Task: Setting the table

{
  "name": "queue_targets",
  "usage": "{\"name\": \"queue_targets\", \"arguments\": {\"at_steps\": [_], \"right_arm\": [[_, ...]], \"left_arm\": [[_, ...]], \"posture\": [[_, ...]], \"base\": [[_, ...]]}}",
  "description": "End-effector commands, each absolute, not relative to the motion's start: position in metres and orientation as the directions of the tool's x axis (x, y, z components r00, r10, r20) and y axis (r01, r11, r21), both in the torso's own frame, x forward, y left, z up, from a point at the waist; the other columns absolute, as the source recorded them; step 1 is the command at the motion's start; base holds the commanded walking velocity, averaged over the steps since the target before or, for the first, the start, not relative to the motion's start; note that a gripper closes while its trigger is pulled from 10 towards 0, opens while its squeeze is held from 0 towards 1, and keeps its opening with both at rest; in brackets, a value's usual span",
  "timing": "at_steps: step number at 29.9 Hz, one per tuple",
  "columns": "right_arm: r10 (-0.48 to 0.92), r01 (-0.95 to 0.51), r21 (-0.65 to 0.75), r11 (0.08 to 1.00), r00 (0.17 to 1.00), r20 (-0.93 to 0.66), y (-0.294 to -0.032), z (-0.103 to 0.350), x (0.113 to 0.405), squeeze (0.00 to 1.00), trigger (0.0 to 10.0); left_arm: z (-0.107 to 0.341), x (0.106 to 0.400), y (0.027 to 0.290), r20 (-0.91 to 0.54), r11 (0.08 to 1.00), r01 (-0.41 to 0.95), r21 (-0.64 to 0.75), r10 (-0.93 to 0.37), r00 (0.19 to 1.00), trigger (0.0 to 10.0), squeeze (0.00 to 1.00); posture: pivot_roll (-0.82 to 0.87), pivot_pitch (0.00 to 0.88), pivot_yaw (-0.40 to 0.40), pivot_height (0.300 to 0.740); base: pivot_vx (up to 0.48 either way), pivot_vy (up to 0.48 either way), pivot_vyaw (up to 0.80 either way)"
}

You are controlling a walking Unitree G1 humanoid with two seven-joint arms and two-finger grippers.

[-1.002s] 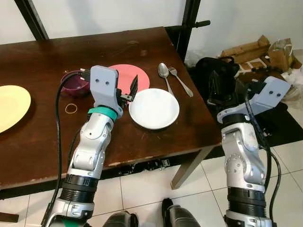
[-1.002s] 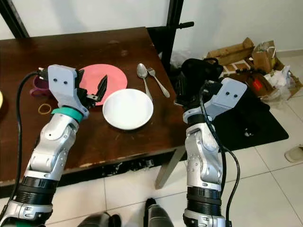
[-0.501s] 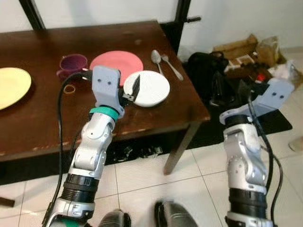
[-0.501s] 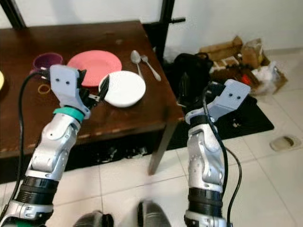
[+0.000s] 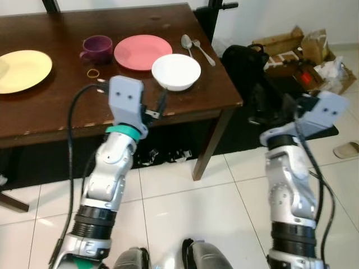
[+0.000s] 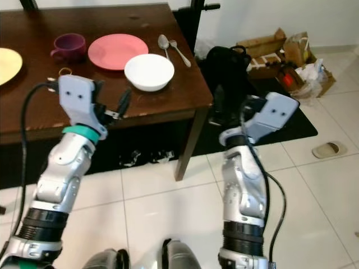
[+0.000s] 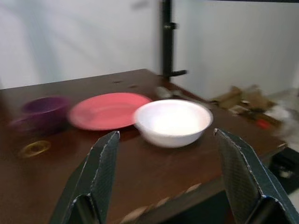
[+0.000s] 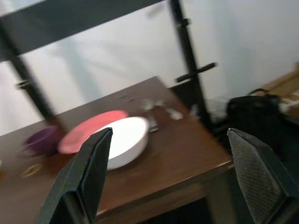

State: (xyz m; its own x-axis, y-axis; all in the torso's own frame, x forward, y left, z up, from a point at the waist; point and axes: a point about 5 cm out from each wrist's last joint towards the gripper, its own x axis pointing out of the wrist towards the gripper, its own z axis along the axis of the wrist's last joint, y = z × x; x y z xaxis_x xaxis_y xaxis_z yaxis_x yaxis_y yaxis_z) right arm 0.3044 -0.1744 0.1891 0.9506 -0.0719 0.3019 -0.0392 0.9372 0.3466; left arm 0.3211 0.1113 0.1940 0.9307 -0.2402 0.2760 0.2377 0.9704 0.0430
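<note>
A white bowl (image 5: pixel 176 71) sits near the right end of the dark wooden table (image 5: pixel 50 112). Behind it lie a pink plate (image 5: pixel 136 52), a purple cup (image 5: pixel 96 47), a spoon (image 5: pixel 187 43) and a fork (image 5: pixel 202 49). A yellow plate (image 5: pixel 23 70) lies at the left. My left gripper (image 7: pixel 163 175) is open and empty, held in front of the table's near edge, short of the bowl. My right gripper (image 8: pixel 170 175) is open and empty, off the table's right end above the floor.
A small yellow ring (image 5: pixel 92 73) lies by the cup. A black bag (image 5: pixel 247 67) and a dark mat (image 6: pixel 291 120) lie right of the table, with cardboard boxes and clutter (image 5: pixel 303 50) behind. White tile floor (image 5: pixel 185 207) spreads in front.
The whole view has drawn back from the table. The bowl, which was right at my left gripper, now stands farther off; both arms are off the tabletop.
</note>
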Motion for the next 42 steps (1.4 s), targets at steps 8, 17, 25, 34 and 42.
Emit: {"name": "queue_targets", "arguments": {"at_steps": [8,17,25,34,42], "right_arm": [[-0.083,-0.026,0.344,0.938,0.952,0.296,-0.1773,0.1891,0.3018,0.00,10.0],[-0.086,-0.022,0.344,0.939,0.952,0.295,-0.1777,0.1894,0.3008,0.00,10.0],[-0.091,-0.016,0.347,0.938,0.952,0.291,-0.1782,0.1889,0.2992,0.00,10.0],[-0.095,-0.011,0.345,0.938,0.952,0.290,-0.1798,0.1896,0.2990,0.00,10.0],[-0.097,-0.010,0.347,0.938,0.952,0.289,-0.1796,0.1901,0.2992,0.00,10.0]], "left_arm": [[0.1902,0.3190,0.1093,0.260,0.968,0.246,0.048,-0.250,0.933,10.0,0.00],[0.1900,0.3185,0.1075,0.258,0.967,0.252,0.047,-0.255,0.932,10.0,0.00],[0.1902,0.3184,0.1067,0.257,0.966,0.255,0.047,-0.258,0.931,10.0,0.00],[0.1897,0.3182,0.1054,0.255,0.965,0.258,0.044,-0.261,0.931,10.0,0.00],[0.1903,0.3190,0.1048,0.255,0.965,0.260,0.045,-0.263,0.931,10.0,0.00]], "posture": [[-0.04,0.000,0.035,0.740],[-0.05,0.000,0.040,0.740],[-0.05,0.000,0.039,0.740],[-0.05,0.000,0.037,0.740],[-0.05,0.000,0.041,0.740]], "base": [[-0.376,0.000,0.00],[-0.376,0.000,0.00],[-0.375,0.000,0.00],[-0.377,0.000,0.00],[-0.379,0.000,0.00]]}}
